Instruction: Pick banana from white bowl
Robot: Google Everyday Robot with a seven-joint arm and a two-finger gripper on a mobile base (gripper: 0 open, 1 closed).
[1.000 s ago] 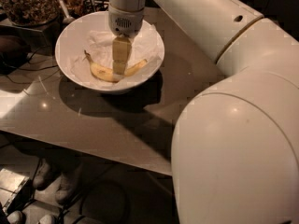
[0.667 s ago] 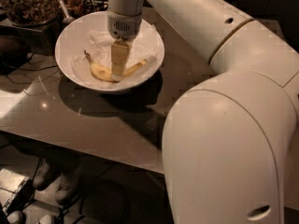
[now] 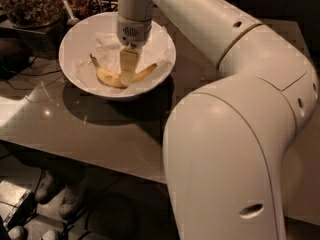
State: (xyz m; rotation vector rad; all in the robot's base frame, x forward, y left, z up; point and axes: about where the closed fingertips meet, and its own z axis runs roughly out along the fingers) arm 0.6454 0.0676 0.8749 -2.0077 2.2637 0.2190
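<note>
The white bowl (image 3: 80, 39) stands on the grey table at the upper left, lined with crumpled white paper. The yellow banana (image 3: 107, 76) lies in it, curved, with its dark stem tip pointing left. My gripper (image 3: 128, 74) reaches straight down from above into the bowl, and its tip is at the middle of the banana, covering that part. The banana's two ends show on either side of the gripper.
A glass jar of brown granola (image 3: 27, 4) stands behind the bowl at the top left, with silver utensils beside it. My large white arm (image 3: 235, 134) fills the right half of the view. The table's front edge (image 3: 75, 156) runs below, with the floor and shoes beneath.
The gripper has stayed over the middle of the banana in the bowl. The arm's big near link has shifted a little to the left in the view. The banana has not visibly moved.
</note>
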